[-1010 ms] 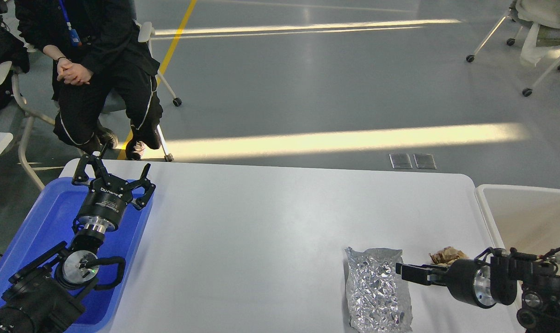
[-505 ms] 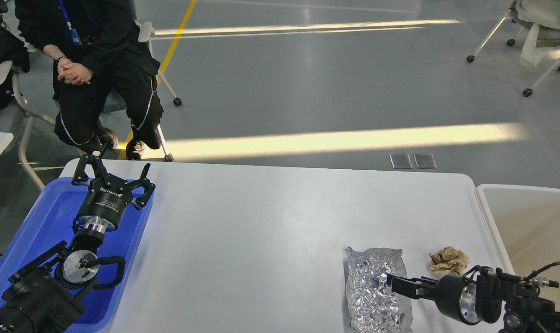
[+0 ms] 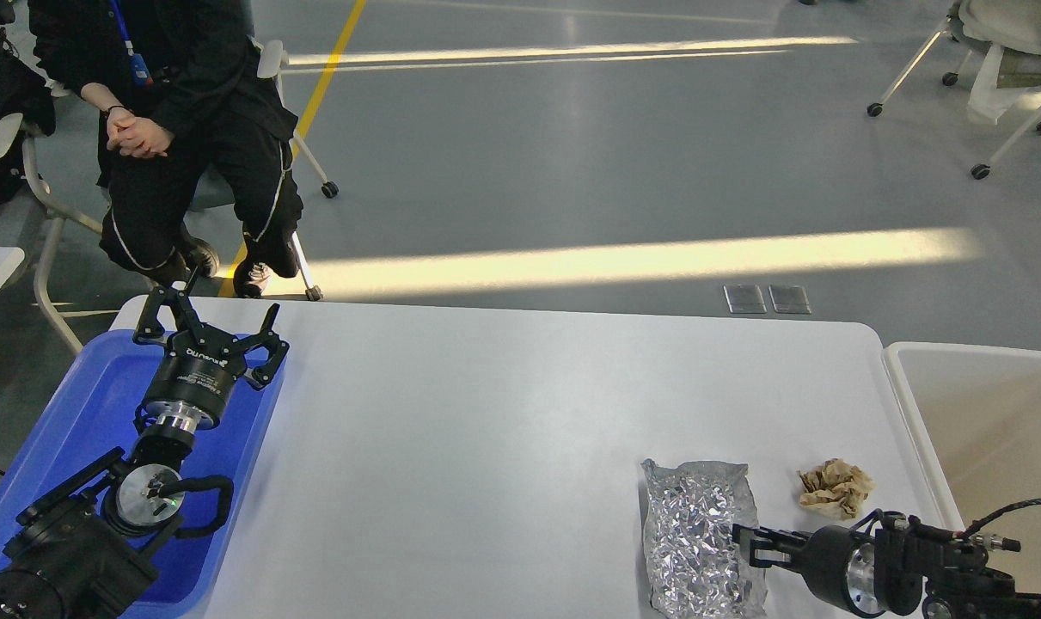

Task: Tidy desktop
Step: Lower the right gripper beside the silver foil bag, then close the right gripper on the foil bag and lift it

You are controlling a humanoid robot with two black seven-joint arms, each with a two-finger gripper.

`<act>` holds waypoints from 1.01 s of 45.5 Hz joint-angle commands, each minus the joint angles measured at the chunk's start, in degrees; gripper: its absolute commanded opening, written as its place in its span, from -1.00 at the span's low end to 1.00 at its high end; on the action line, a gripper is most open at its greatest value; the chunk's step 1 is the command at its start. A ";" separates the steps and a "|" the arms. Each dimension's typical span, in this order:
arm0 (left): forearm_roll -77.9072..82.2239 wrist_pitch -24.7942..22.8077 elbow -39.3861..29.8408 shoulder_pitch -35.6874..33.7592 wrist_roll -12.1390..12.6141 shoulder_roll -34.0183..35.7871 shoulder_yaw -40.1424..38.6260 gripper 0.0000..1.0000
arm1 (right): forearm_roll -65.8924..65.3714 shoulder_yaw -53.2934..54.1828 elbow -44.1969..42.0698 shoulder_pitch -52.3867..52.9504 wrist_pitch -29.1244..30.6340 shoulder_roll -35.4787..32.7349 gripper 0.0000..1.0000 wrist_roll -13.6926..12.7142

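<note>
The white desktop (image 3: pixel 486 413) holds a crumpled silver foil bag (image 3: pixel 696 533) at the near right and a crumpled brown paper wad (image 3: pixel 835 487) just right of it. My right gripper (image 3: pixel 748 544) comes in from the lower right and points left. Its tip is at the foil bag's right edge, low near the table's front. Its fingers are dark and seen side-on, so I cannot tell their gap. My left gripper (image 3: pixel 211 322) is open and empty, held above the far end of the blue tray (image 3: pixel 82 404).
A beige bin (image 3: pixel 993 413) stands against the table's right end. A seated person in black (image 3: pixel 168 129) is beyond the far left corner. Wheeled chairs (image 3: pixel 1001 77) stand at the far right on the grey floor.
My right arm has drawn back toward the near edge and lower, uncovering the brown paper wad. The left arm, foil bag and paper wad have not moved.
</note>
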 commanded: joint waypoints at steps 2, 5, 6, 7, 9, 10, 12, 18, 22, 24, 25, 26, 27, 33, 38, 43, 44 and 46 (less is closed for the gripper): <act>0.00 0.00 0.00 0.00 0.00 0.00 -0.06 1.00 | -0.19 -0.08 -0.57 -0.12 -0.51 0.10 -1.00 0.04; 0.00 0.00 0.00 0.00 0.00 0.00 0.03 1.00 | -0.19 -0.17 -0.49 -0.12 -0.51 0.10 -1.00 0.04; 0.00 0.00 0.00 0.00 0.00 0.00 0.03 1.00 | -0.10 -0.17 -0.49 -0.12 -0.51 0.10 -1.00 0.04; 0.00 0.00 0.00 0.00 0.00 0.00 -0.06 1.00 | -0.01 -0.08 -0.49 -0.12 -0.51 0.10 -1.00 0.04; 0.00 0.00 0.00 0.00 0.00 0.00 0.03 1.00 | -0.01 -0.08 -0.40 -0.12 -0.51 0.10 -1.00 0.04; 0.00 0.00 0.00 0.00 0.00 0.00 0.03 1.00 | 0.08 -0.08 -0.40 -0.12 -0.51 0.10 -1.00 0.04; 0.00 0.00 0.00 0.00 0.00 0.00 -0.06 1.00 | 0.08 -0.08 -0.40 -0.12 -0.42 0.10 -1.00 0.04; 0.00 0.00 0.00 0.00 0.00 0.00 -0.06 1.00 | 0.34 0.01 -0.22 -0.12 -0.42 0.01 -1.00 0.04; 0.00 0.00 0.00 0.00 0.00 0.00 -0.06 1.00 | 0.34 0.09 0.65 -0.12 -0.51 0.01 -1.00 0.30; 0.00 0.00 0.00 0.00 0.00 0.00 0.03 1.00 | 0.34 0.09 0.92 -0.03 -0.51 -0.25 -1.00 0.31; 0.00 0.00 0.00 0.00 0.00 0.00 -0.06 1.00 | 0.34 0.09 1.01 -0.03 -0.51 -0.43 -1.00 0.39; 0.00 0.00 0.00 0.00 0.00 0.00 -0.06 1.00 | 0.34 0.18 1.10 -0.03 -0.42 -0.78 -1.00 0.39; 0.00 0.00 0.00 0.00 0.00 0.00 0.03 1.00 | 0.34 0.18 1.18 0.06 -0.42 -1.13 -1.00 0.39; 0.00 0.00 0.00 0.00 0.00 0.00 -0.06 1.00 | 1.21 0.27 6.10 1.81 0.81 -6.30 -1.00 0.13; 0.00 0.00 0.00 0.00 0.00 0.00 -0.06 1.00 | 3.94 0.36 11.72 6.38 4.14 -12.89 -1.00 -0.31; 0.00 0.00 0.00 0.00 0.00 0.00 0.03 1.00 | 6.66 0.80 17.17 11.65 9.33 -20.10 -1.00 -0.31; 0.00 0.00 0.00 0.00 0.00 0.00 0.03 1.00 | 7.28 0.88 18.14 12.88 10.38 -21.42 -1.00 -0.31; 0.00 0.00 0.00 0.00 0.00 0.00 0.03 1.00 | 8.51 0.89 19.98 15.07 12.32 -23.79 -1.00 -0.31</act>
